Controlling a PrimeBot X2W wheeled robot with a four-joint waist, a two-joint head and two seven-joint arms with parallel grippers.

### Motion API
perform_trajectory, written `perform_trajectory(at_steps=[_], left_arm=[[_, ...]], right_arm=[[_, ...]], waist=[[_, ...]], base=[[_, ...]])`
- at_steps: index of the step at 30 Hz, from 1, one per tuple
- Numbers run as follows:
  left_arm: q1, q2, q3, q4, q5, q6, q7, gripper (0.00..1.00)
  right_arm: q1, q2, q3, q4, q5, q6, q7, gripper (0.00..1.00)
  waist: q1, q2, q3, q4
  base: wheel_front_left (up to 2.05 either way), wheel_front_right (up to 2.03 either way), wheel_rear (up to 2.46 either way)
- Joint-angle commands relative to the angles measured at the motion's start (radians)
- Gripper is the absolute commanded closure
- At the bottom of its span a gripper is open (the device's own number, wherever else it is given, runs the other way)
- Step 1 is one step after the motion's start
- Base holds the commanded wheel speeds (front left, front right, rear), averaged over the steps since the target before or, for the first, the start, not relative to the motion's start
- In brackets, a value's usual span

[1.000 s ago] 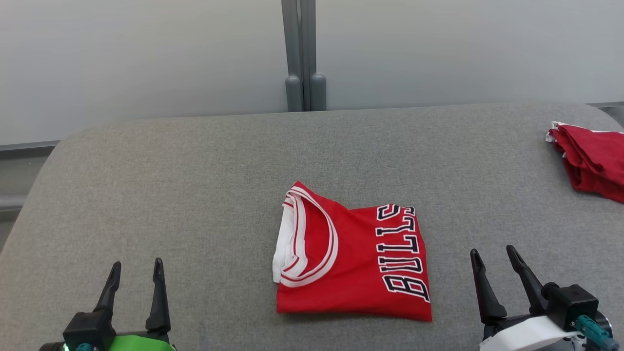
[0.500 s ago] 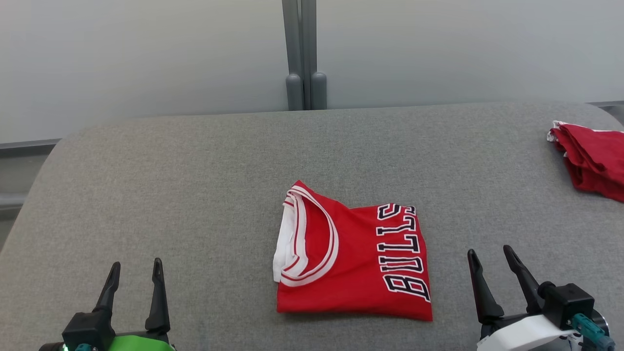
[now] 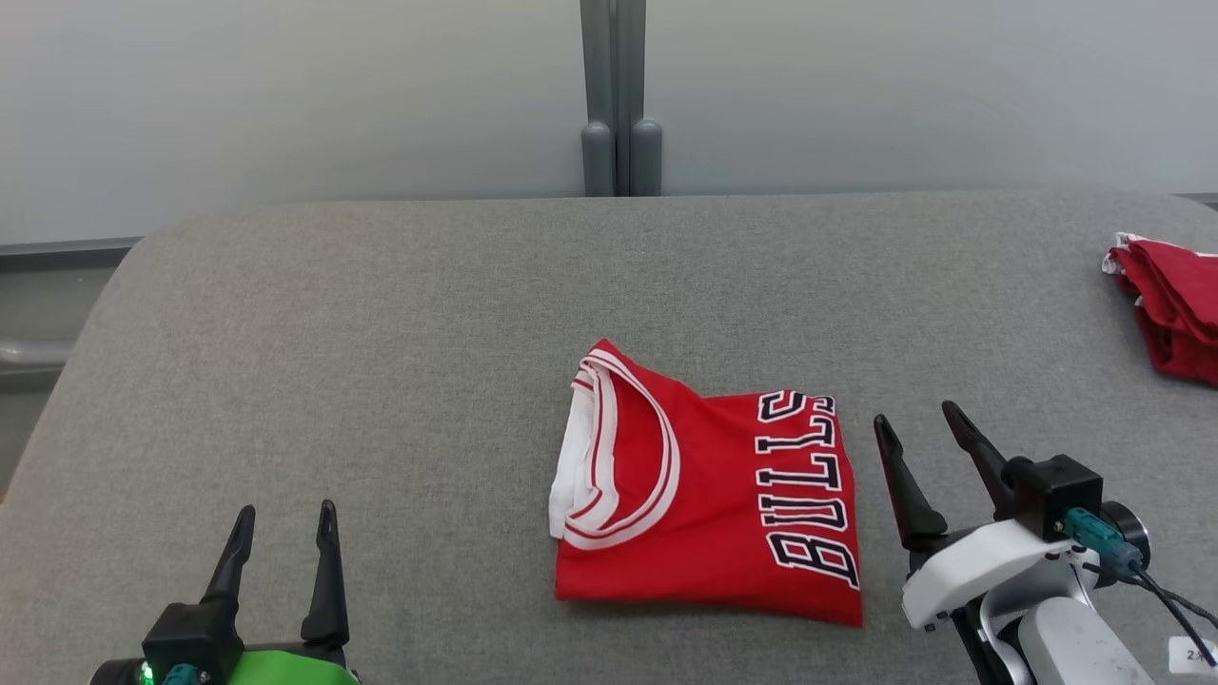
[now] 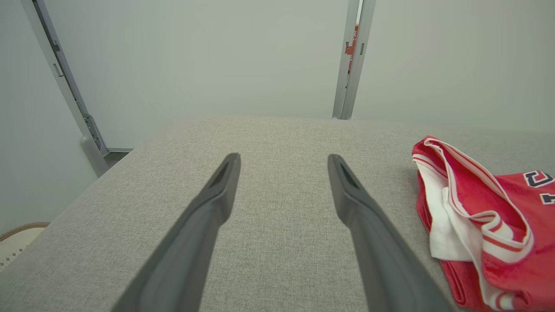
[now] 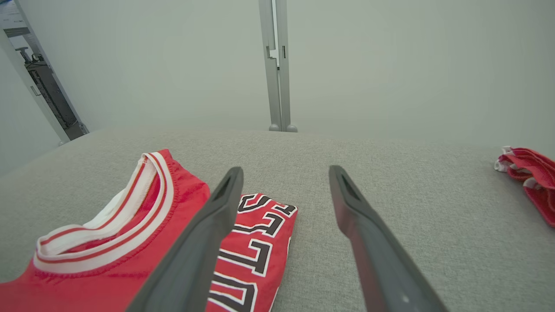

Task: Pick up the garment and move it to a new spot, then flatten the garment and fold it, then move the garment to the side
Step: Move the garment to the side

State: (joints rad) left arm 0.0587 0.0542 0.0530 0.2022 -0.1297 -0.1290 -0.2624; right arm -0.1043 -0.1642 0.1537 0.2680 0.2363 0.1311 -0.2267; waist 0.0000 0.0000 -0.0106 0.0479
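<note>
Claw L (image 3: 286,512): jaws wide, empty, low at near edge of desk (image 3: 381,333), well apart from garment (image 3: 704,514).
Claw R (image 3: 915,417): jaws wide, empty, just beside garment's lettered edge.
Garment spot: red jersey, folded, mid desk; not yet at side.
Risk, grab: pinching top layer only, so fold opens on lift; one-sided pull likely drags and skews stack.
Risk, far: red pile (image 3: 1170,304) at far R; setting down there could mix both.

Grey fabric table (image 3: 381,314) before pale wall panels (image 3: 285,95), grey post (image 3: 620,95).
</note>
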Motion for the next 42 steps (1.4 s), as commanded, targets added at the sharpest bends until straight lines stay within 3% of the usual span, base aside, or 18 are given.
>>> perform_trajectory(at_steps=[1, 8, 25, 26, 27, 28, 32, 42], left_arm=[[-0.017, 0.0, -0.004, 0.003, 0.004, -0.002, -0.003, 0.0], [-0.038, 0.0, -0.016, 0.005, 0.0, -0.002, -0.003, 0.0], [-0.081, -0.003, -0.034, 0.017, -0.011, -0.001, -0.003, 0.0], [-0.081, -0.003, -0.034, 0.017, -0.011, -0.001, -0.003, 0.0], [-0.081, -0.003, -0.032, 0.016, -0.011, -0.001, -0.003, 0.0], [-0.08, -0.003, -0.031, 0.015, -0.012, -0.001, -0.003, 0.0], [-0.081, -0.003, -0.03, 0.016, -0.013, 0.003, -0.003, 0.0], [-0.114, -0.003, -0.059, 0.006, -0.032, 0.011, -0.003, 0.0]], right_arm=[[-0.026, -0.004, 0.0, 0.03, -0.007, -0.001, 0.014, 0.0], [-0.105, 0.01, 0.007, 0.18, -0.024, -0.001, 0.059, 0.0], [-0.198, 0.067, 0.075, 0.547, 0.032, -0.001, 0.039, 0.0], [-0.199, 0.071, 0.076, 0.562, 0.039, -0.001, 0.04, 0.47], [-0.201, 0.076, 0.083, 0.578, 0.047, -0.001, 0.038, 0.7], [-0.204, 0.079, 0.089, 0.586, 0.055, -0.001, 0.035, 1.0], [-0.233, 0.069, 0.103, 0.608, 0.08, -0.002, 0.017, 1.0], [-0.4, -0.065, 0.153, 0.59, 0.083, -0.002, 0.0, 1.0]], waist=[[0.0, 0.0, 0.011, 0.013], [0.0, 0.0, 0.047, 0.041], [0.0, 0.0, 0.105, 0.078], [0.0, 0.0, 0.107, 0.078], [0.0, 0.0, 0.109, 0.078], [0.0, 0.0, 0.11, 0.077], [0.0, 0.0, 0.114, 0.071], [0.0, 0.0, 0.171, 0.043]], base=[[0.0, 0.0, 0.0], [0.0, 0.0, 0.0], [0.0, 0.0, 0.0], [0.0, 0.0, 0.0], [0.0, 0.0, 0.0], [0.0, 0.0, 0.0], [0.0, 0.0, 0.0], [0.0, 0.0, 0.0]])
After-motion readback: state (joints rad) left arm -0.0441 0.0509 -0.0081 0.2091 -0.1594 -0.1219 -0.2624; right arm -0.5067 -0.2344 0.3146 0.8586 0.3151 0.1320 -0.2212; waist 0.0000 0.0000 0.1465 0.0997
